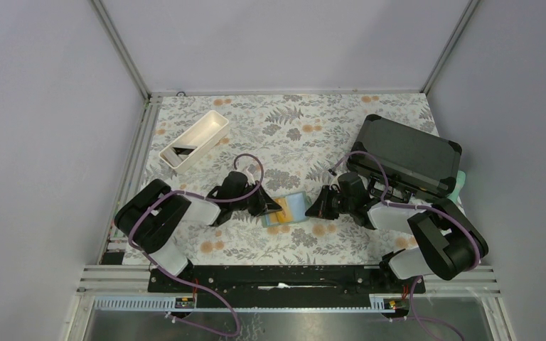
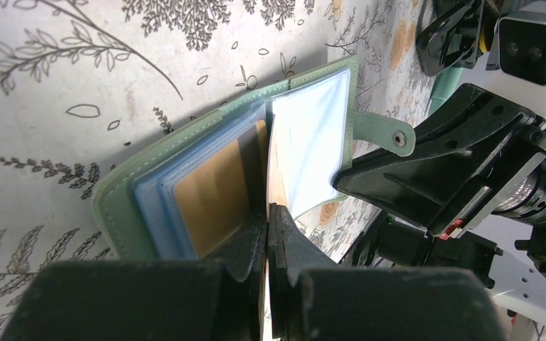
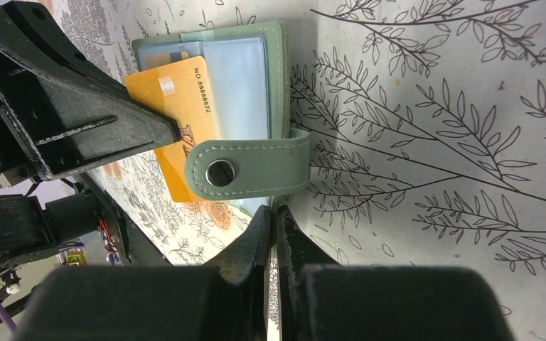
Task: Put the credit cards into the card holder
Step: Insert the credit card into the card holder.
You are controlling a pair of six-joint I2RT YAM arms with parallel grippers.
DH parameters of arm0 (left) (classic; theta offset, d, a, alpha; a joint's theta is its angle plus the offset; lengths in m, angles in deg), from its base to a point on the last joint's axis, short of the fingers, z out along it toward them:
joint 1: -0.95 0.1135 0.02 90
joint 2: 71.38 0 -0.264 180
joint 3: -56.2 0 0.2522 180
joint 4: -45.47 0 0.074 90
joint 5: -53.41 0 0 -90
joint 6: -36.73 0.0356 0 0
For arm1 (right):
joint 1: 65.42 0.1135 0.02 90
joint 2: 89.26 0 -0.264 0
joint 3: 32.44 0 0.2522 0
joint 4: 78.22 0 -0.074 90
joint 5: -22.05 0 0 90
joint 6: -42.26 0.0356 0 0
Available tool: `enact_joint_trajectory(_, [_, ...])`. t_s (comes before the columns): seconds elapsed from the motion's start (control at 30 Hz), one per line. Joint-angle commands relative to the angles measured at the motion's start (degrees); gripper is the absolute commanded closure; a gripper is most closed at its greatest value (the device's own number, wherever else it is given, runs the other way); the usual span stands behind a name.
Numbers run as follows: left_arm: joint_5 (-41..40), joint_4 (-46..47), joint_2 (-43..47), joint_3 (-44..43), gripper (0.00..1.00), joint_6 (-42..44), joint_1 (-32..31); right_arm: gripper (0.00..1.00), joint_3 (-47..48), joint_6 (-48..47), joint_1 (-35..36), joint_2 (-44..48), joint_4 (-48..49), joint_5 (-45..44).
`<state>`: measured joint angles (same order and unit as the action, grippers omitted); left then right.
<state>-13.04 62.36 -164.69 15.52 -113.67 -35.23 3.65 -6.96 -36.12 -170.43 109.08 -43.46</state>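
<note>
The sage-green card holder [image 1: 293, 210] [image 2: 185, 138] [image 3: 277, 78] lies open on the flowered cloth, its pale blue pockets facing up. My left gripper [image 1: 276, 207] [image 2: 267, 209] is shut on a gold-orange credit card [image 3: 178, 106] [image 2: 276, 167]. The card's far end reaches in over the blue pockets. A tan card face [image 2: 210, 199] shows inside a pocket on the other leaf. My right gripper [image 1: 314, 208] [image 3: 273, 209] is shut, and nothing shows between its fingers. Its tips sit right by the holder's snap strap [image 3: 249, 169] [image 2: 387, 135].
A white oblong tray [image 1: 212, 126] stands at the back left with a dark flat thing [image 1: 183, 149] in it. A large black hard case [image 1: 409, 156] lies at the right, behind the right arm. Metal rails border the table on the left and near sides.
</note>
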Motion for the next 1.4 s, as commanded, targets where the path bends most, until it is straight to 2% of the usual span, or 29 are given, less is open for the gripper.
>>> enact_joint_trajectory(0.0, [-1.0, 2.6, -0.1, 1.8, 1.0, -1.6, -0.4, 1.0, 1.7, -1.3, 0.0, 1.5, -0.5, -1.3])
enact_joint_trajectory(0.77, [5.2, 6.1, -8.5, -3.8, 0.99, 0.9, -0.4, 1.0, 2.7, -1.9, 0.0, 2.7, -2.7, -1.1])
enact_joint_trajectory(0.93, [3.8, 0.9, -7.0, -5.0, 0.83, 4.0, -0.4, 1.0, 3.1, -2.2, 0.0, 4.5, -3.9, -2.2])
enact_joint_trajectory(1.17, [0.1, -10.3, -3.9, -8.5, 0.52, 9.8, -0.4, 1.0, 4.3, -3.3, 0.0, 3.8, -5.1, -2.7])
enact_joint_trajectory(1.37, [-4.2, -19.4, 0.4, -10.1, 0.31, 14.8, -0.3, 1.0, 4.2, -3.1, 0.0, 2.5, -4.1, -2.1])
